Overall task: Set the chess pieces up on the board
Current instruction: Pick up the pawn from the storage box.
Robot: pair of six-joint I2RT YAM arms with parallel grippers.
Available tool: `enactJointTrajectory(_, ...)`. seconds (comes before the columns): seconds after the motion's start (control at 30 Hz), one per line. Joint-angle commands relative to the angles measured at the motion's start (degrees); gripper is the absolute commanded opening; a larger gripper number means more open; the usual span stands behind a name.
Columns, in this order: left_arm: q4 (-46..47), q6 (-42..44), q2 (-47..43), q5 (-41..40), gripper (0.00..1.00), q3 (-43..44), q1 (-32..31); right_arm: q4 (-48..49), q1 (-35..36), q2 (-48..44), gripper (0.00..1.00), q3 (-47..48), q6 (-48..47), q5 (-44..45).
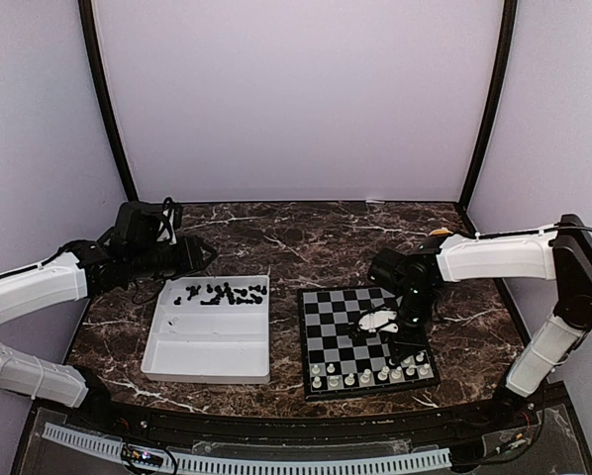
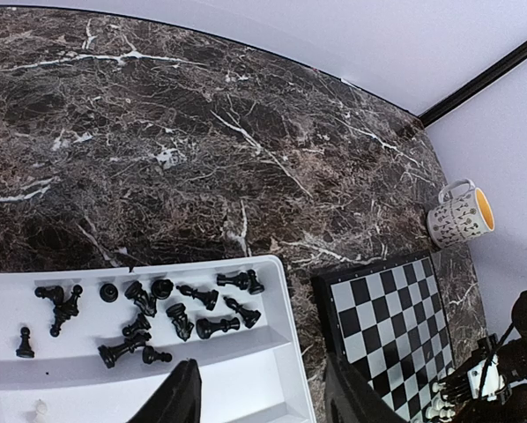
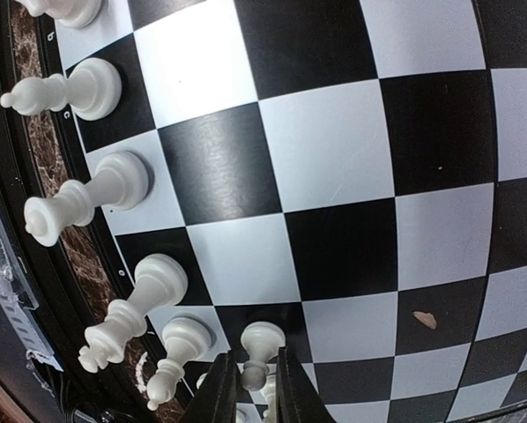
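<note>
Above the board (image 1: 326,322), right arm (image 1: 494,257) downturned.

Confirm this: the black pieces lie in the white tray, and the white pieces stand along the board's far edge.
One error: the white pieces stand along the board's near edge, not the far one, as the top external view shows. The black pieces do lie in the white tray.
</note>
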Motion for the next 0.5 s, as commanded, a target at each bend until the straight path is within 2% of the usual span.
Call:
enactJointTrajectory(0.0, -2.7, 1.1, -1.1, -0.5, 0.50, -0.5, 0.3, -3.0, 0.5, -2.2, 0.19, 4.3, 0.3, -2.3)
enactJointTrajectory(0.17, -14.7, 2.3, -0.8, -3.7, 0.50, 0.8, 0.3, -5.9, 0.0, -4.5, 0.24, 9.6, -1.3, -6.9)
enactJointTrajectory(0.3, -30.1, 1.6, 1.4, -5.4, 0.45, 2.0, 0.3, -5.3, -1.8, -4.5, 0.25, 12.3, -2.7, -10.4)
enactJointTrajectory(0.47, -36.1, -1.9, 4.7, -3.8, 0.40, -0.1, 0.1, 0.3, -4.8, -2.1, 0.25, 14.1, -1.7, -10.3)
